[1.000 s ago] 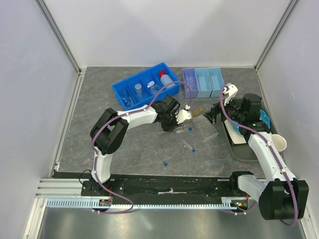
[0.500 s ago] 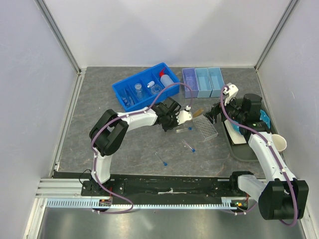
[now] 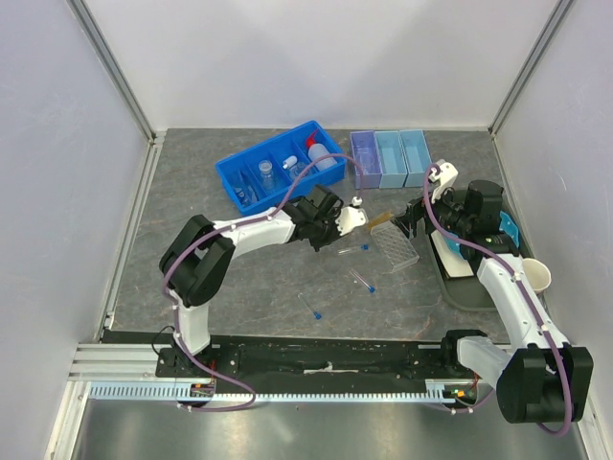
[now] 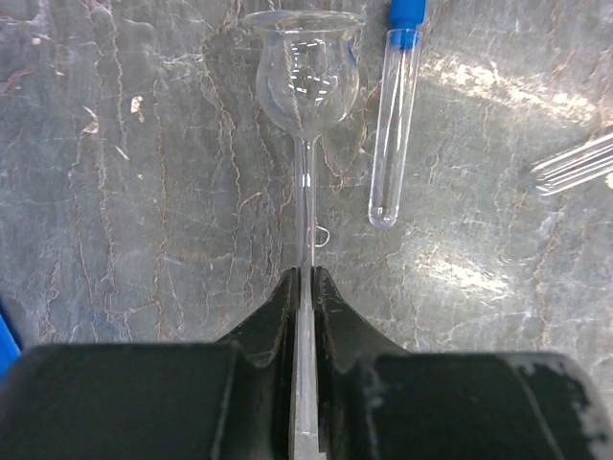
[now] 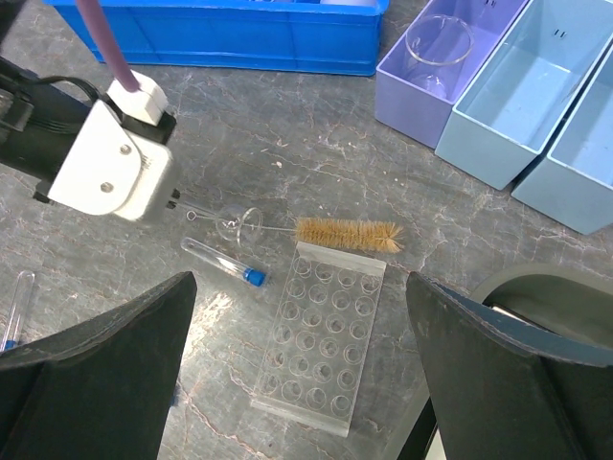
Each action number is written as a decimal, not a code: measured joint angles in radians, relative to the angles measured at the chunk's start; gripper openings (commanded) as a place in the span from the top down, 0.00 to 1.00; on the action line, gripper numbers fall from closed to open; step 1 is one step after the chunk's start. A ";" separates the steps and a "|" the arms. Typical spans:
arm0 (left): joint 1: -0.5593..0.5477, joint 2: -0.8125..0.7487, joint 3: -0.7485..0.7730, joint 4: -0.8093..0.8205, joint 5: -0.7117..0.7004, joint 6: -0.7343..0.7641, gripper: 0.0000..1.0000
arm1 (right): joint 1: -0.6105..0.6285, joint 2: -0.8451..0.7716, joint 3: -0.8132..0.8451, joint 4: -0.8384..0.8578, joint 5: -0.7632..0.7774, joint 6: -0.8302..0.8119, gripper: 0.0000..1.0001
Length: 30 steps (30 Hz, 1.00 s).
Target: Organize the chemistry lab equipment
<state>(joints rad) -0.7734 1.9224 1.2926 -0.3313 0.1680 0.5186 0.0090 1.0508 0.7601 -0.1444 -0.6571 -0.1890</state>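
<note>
At the far left the blue bin (image 5: pixel 220 46) holds the white red-capped squeeze bottle (image 3: pixel 324 158) and small clear flasks (image 3: pixel 266 174). Just right of its near corner, the left gripper (image 4: pixel 305 283) reaches across the grey table (image 3: pixel 259 278). Its jaws are pressed almost together, pinching the thin stem of a small glass funnel (image 4: pixel 306 81) whose bulb points away from the fingers. Right beside the funnel on its near side lies a blue-capped test tube (image 4: pixel 391 125), apart from it. Two more test tubes (image 3: pixel 362 281) lie nearer the arm bases, well apart from each other.

Next comes the tan-bristled brush (image 5: pixel 347 232) – its bristles rest against the far edge of the clear tube rack (image 5: pixel 321 335), which lies flat on the table. Beyond these, at the far side, stand three small bins; the purple one (image 5: pixel 412 105) holds a clear beaker (image 5: pixel 438 40).

The right gripper (image 5: pixel 299 287) hangs above the rack's far end, jaws spread wide and holding nothing. At the right edge sit a dark plate (image 3: pixel 469 299) and a pale cup (image 3: pixel 536 275).
</note>
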 measured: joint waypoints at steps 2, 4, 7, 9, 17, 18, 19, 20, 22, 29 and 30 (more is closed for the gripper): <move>0.002 -0.025 -0.011 0.006 0.006 -0.023 0.98 | 0.000 0.000 0.000 0.000 0.000 0.000 0.02; 0.003 -0.052 -0.025 0.013 0.022 -0.048 0.98 | 0.000 0.000 0.000 0.000 0.000 0.000 0.02; 0.006 -0.097 -0.055 0.032 0.054 -0.096 0.98 | 0.000 0.000 0.000 0.000 -0.001 0.000 0.02; 0.006 -0.135 -0.089 0.053 0.080 -0.137 0.98 | 0.000 0.000 0.000 0.000 -0.006 0.000 0.02; 0.008 -0.301 -0.291 0.221 0.226 -0.396 0.98 | -0.001 0.017 0.000 0.000 -0.114 0.006 0.02; 0.008 -0.326 -0.329 0.265 0.242 -0.445 0.98 | -0.001 0.023 0.000 0.000 -0.135 0.011 0.01; 0.008 -0.341 -0.353 0.295 0.253 -0.484 0.98 | -0.001 0.029 0.000 0.001 -0.153 0.017 0.02; 0.008 -0.357 -0.381 0.335 0.264 -0.531 0.98 | -0.001 0.035 0.000 0.001 -0.170 0.024 0.02; 0.008 -0.380 -0.429 0.419 0.283 -0.624 0.98 | -0.001 0.047 0.000 0.008 -0.208 0.045 0.02; 0.008 -0.417 -0.546 0.739 0.275 -0.929 0.98 | -0.001 0.076 -0.021 0.151 -0.333 0.220 0.02; 0.008 -0.418 -0.562 0.800 0.263 -0.976 0.98 | -0.001 0.077 -0.035 0.187 -0.346 0.259 0.03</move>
<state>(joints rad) -0.7654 1.5047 0.7303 0.4683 0.4309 -0.4576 0.0082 1.1278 0.7250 0.0422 -1.0035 0.0704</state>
